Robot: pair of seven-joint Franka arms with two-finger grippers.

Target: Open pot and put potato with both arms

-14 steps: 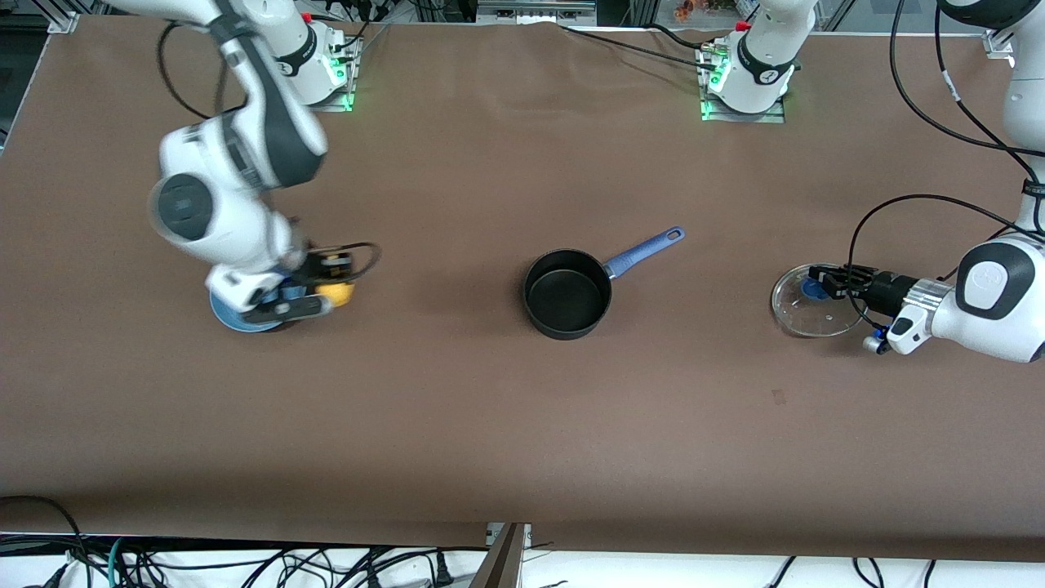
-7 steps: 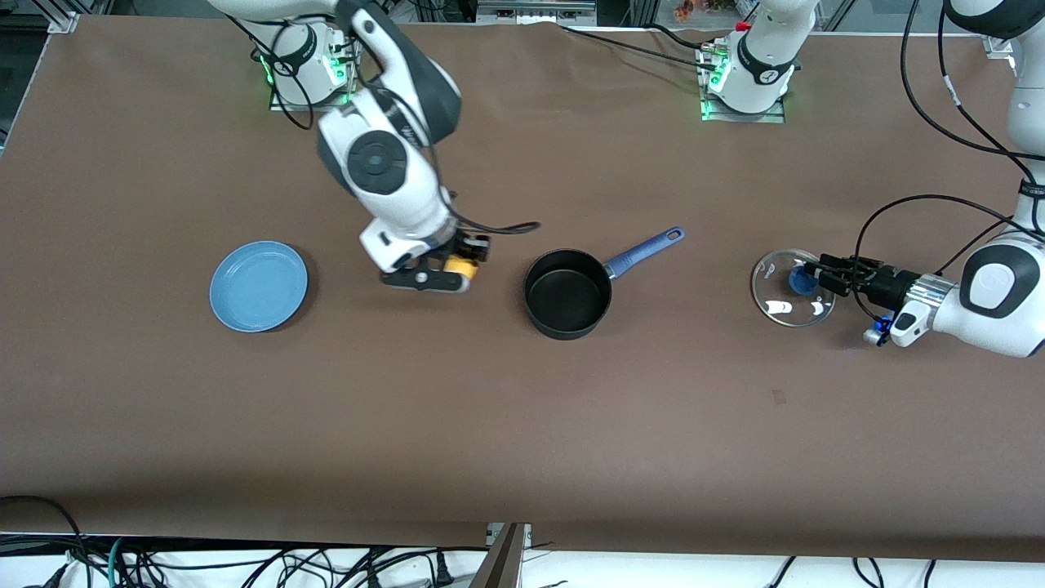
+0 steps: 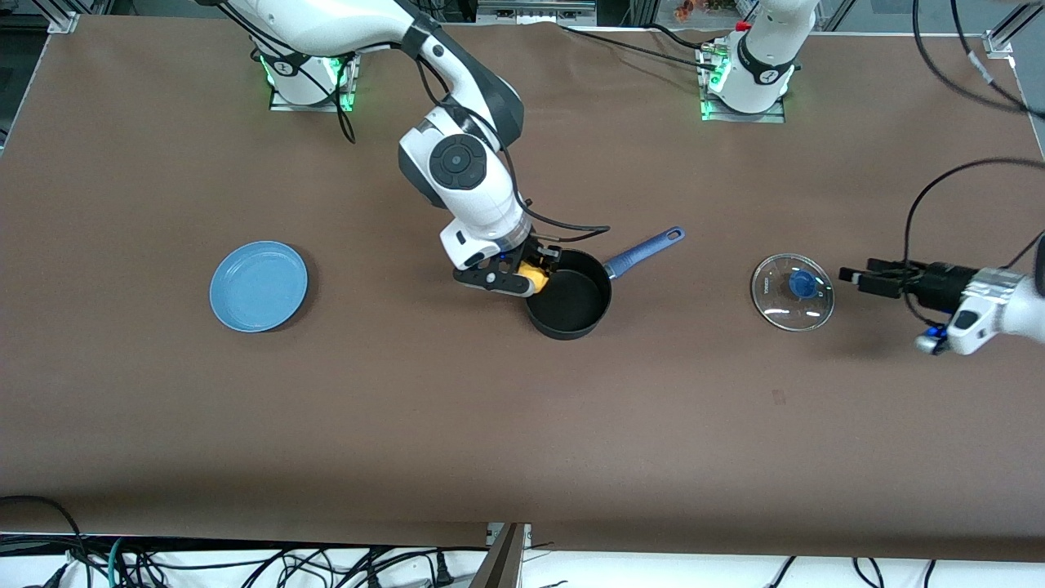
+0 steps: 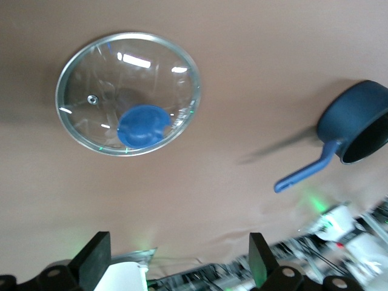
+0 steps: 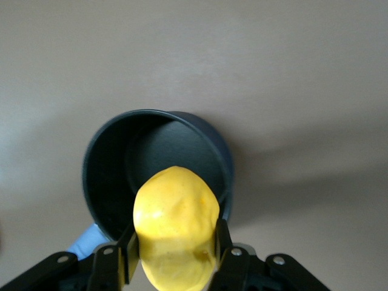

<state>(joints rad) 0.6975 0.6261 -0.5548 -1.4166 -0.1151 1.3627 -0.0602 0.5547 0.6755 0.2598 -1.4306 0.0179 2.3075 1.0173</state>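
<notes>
The black pot [image 3: 567,296] stands uncovered mid-table, its blue handle [image 3: 645,249] pointing toward the left arm's base. My right gripper [image 3: 531,273] is shut on the yellow potato [image 3: 535,274] and holds it over the pot's rim. In the right wrist view the potato [image 5: 176,227] sits between the fingers [image 5: 222,248] above the pot [image 5: 109,176]. The glass lid [image 3: 792,291] with its blue knob lies flat on the table toward the left arm's end. My left gripper [image 3: 853,273] is open and empty beside the lid. The left wrist view shows the lid [image 4: 128,94] and the pot [image 4: 361,121].
A flat light-blue plate [image 3: 259,286] lies empty toward the right arm's end of the table. The brown table [image 3: 522,425] is bare nearer the front camera. Cables trail from both arms.
My right arm carried the potato from the blue plate to above the pot's rim. My left gripper let go of the lid's knob and drew back toward the left arm's end.
</notes>
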